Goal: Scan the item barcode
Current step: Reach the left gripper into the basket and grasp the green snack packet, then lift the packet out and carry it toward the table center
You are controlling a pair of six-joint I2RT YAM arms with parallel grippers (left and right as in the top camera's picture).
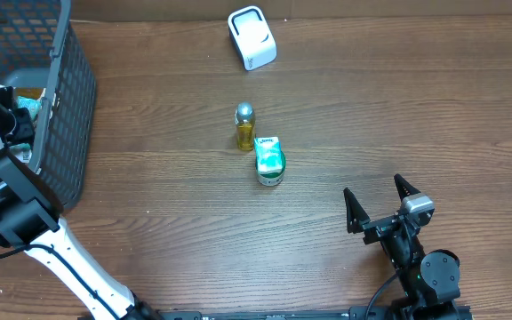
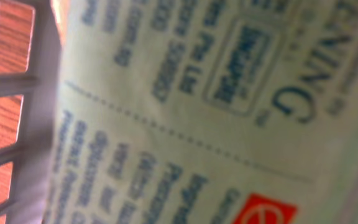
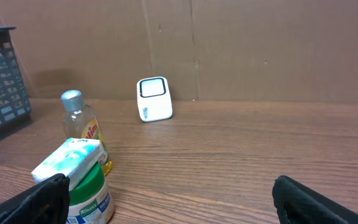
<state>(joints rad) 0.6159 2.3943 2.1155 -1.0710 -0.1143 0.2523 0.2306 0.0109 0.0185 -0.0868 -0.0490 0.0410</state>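
The left gripper is reaching down inside the black plastic basket, at the left edge of the brown wooden surface. Its camera is filling up with a pale green printed packet. The packet is very close and blurry, so I cannot tell if the gripper is holding it. The right gripper is sitting wide open, holding nothing. The small white box scanner is standing well apart, at the back.

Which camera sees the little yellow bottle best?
The right wrist camera: the yellow bottle stands side-on, cap and label showing. Overhead sees it tiny, from above. The left wrist camera sees mostly a printed packet.
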